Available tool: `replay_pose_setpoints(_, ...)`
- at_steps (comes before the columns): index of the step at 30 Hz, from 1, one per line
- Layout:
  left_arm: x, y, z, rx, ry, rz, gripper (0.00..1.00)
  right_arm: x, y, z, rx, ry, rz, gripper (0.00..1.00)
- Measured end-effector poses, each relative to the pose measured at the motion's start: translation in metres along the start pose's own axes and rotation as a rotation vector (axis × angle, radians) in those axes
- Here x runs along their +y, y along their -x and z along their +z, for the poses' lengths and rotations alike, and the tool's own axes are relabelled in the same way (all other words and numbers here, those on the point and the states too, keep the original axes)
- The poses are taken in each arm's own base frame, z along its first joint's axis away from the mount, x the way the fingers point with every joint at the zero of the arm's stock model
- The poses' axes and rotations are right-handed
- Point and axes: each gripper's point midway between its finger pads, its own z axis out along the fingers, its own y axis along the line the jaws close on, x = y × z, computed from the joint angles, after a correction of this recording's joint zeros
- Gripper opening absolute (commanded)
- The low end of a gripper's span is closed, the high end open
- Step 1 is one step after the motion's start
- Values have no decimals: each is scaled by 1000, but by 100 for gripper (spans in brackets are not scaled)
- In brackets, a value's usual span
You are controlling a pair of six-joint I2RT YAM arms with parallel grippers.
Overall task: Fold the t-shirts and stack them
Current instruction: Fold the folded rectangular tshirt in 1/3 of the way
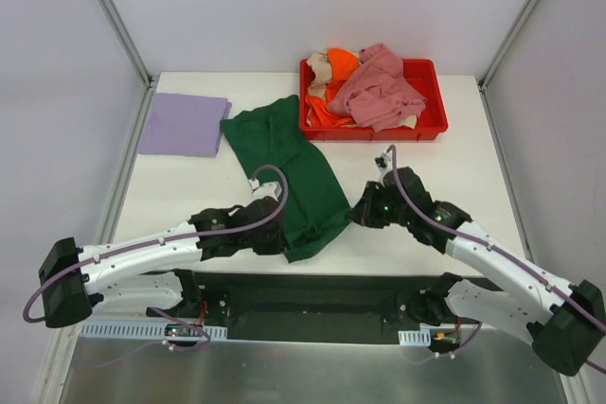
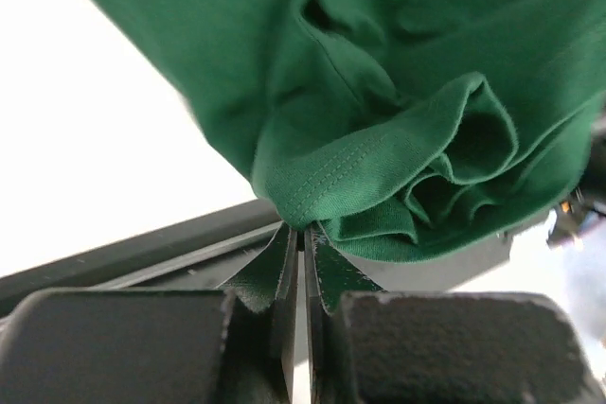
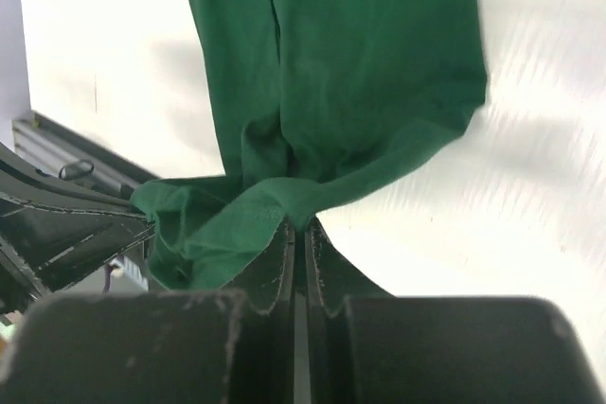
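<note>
Lavender shirt [image 1: 183, 124] is lying folded flat at the far left of the surface [image 1: 180, 201], well apart from both arms. Just right of it, the green shirt [image 1: 289, 163] is stretching as a long narrow strip from mid-surface down to the near edge, with its far end sitting near the tray's left corner.

Left pincer [image 1: 273, 237] is gripping the strip's near-left corner with jaws fully closed on the cloth. Left wrist view is showing that pincer [image 2: 301, 230] pinching a stitched hem, and the green shirt [image 2: 398, 92] is bunching in soft folds just above the tips.

Right pincer [image 1: 365, 211] is working at the strip's near-right edge, also closed all the way on the fabric. Right wrist view is showing it [image 3: 300, 224] clamping a gathered bit of green shirt [image 3: 360, 63], with the rest running away flat over the white surface.

Red tray [image 1: 431, 126] is sitting at the far right of the surface. A crumpled pile is filling it: the pink shirt [image 1: 379, 92] is lying on top, the orange shirt [image 1: 338, 65] is poking out at the left, and the beige shirt [image 1: 320, 70] is showing at the far-left corner.
</note>
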Motion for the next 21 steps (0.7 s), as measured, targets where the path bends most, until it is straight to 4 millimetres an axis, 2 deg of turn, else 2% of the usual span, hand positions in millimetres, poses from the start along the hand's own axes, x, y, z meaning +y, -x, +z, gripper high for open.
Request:
replay_pose_setpoints(6,28,45,1,-125,103,-48,0,21,47,22,-45,-51,-80,1)
replay_pose_setpoints(12,39,94,-2,-213,170,-66,0,36,98,53,-90,-92,-120,1)
replay_pose_setpoints(16,52,115,0,-237,230,-68,0,35,119,75,-89,-118,-116,1)
replay_pose_setpoints(21,67,131,8,-239,298,-66,0,30,134,97,-77,-145,-109,0)
